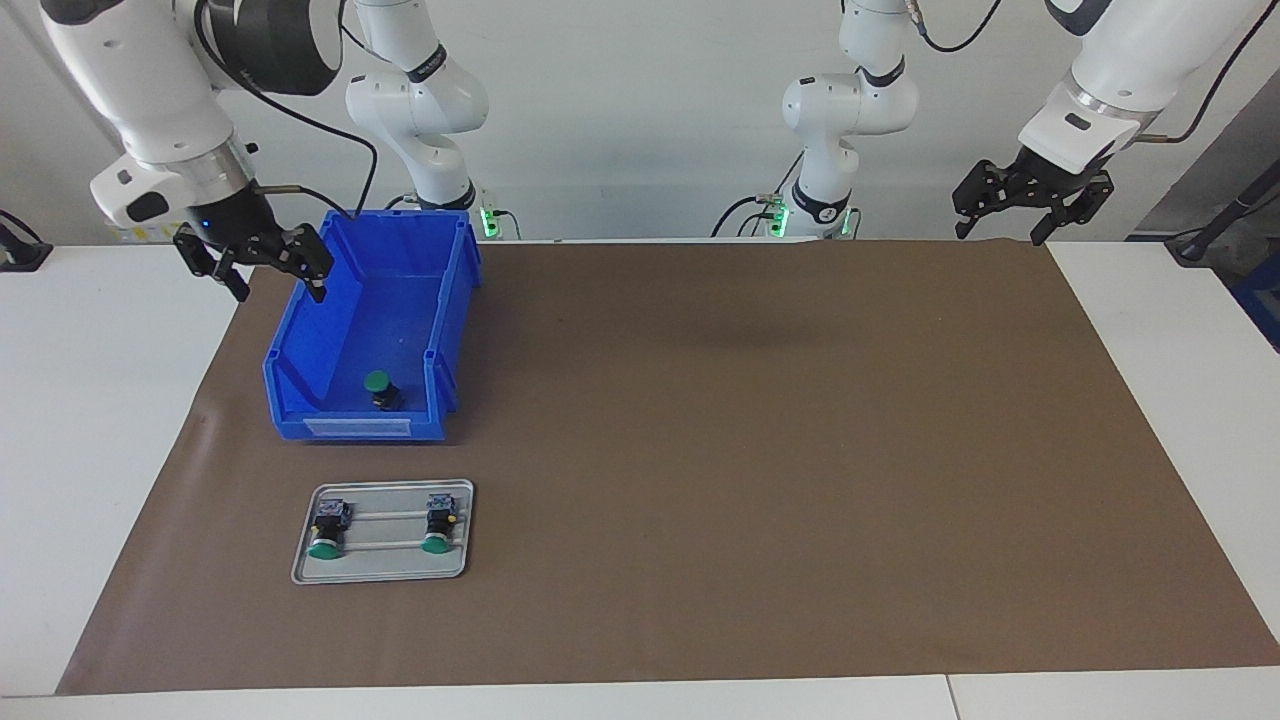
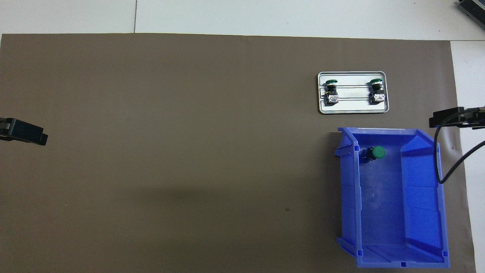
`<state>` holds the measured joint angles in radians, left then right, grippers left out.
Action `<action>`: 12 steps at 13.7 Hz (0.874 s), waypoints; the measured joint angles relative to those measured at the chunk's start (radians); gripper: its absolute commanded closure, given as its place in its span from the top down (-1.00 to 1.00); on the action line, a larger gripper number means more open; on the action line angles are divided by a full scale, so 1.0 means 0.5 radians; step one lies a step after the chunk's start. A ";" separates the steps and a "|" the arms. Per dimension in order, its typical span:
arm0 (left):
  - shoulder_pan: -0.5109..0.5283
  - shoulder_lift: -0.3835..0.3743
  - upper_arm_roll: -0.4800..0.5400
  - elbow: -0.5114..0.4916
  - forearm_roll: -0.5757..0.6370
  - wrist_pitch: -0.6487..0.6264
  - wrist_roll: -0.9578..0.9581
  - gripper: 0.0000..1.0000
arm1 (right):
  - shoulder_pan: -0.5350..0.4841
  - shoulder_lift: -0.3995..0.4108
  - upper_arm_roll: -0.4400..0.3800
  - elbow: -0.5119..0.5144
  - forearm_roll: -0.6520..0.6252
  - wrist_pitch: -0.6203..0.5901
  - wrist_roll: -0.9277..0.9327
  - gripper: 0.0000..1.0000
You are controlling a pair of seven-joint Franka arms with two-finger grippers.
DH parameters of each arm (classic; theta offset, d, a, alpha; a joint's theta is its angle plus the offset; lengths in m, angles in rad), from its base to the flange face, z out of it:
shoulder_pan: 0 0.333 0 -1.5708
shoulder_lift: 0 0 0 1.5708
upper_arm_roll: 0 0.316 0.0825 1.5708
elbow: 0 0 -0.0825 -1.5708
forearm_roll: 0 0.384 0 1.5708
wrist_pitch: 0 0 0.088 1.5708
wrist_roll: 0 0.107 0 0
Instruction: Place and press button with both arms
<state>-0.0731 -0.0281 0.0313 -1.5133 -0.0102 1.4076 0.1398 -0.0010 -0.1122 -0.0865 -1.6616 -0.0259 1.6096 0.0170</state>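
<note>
A button (image 1: 380, 388) (image 2: 375, 153) with a green cap and black body lies in the blue bin (image 1: 300, 375) (image 2: 439, 212), at the end of the bin farther from the robots. Two more buttons (image 1: 327, 530) (image 1: 438, 522) lie on a small metal tray (image 1: 385, 562) (image 2: 352, 108), which sits on the mat just farther from the robots than the bin. My right gripper (image 1: 280, 290) (image 2: 451, 118) hangs open and empty over the bin's outer wall, toward the right arm's end. My left gripper (image 1: 1000, 235) (image 2: 28, 133) waits open and empty over the mat's edge at the left arm's end.
A brown mat (image 1: 750, 450) covers most of the white table (image 1: 100, 400). The bin and tray both stand toward the right arm's end. A black cable (image 2: 441, 159) from the right arm hangs over the bin's wall.
</note>
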 measured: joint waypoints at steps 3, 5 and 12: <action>0.000 0.000 0.000 0.000 0.000 0.000 0.000 1.00 | -0.006 -0.012 0.000 0.001 -0.001 -0.079 0.015 1.00; 0.000 0.000 0.000 0.000 0.000 0.000 0.000 1.00 | -0.028 -0.010 -0.003 0.000 -0.001 -0.090 0.015 1.00; 0.000 0.000 0.000 0.000 0.000 0.000 0.000 1.00 | 0.220 -0.003 -0.246 0.012 0.000 -0.100 0.015 1.00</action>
<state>-0.0731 -0.0281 0.0313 -1.5133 -0.0101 1.4076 0.1398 0.1089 -0.1136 -0.2096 -1.6554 -0.0260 1.5595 0.0244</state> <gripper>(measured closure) 0.000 0.000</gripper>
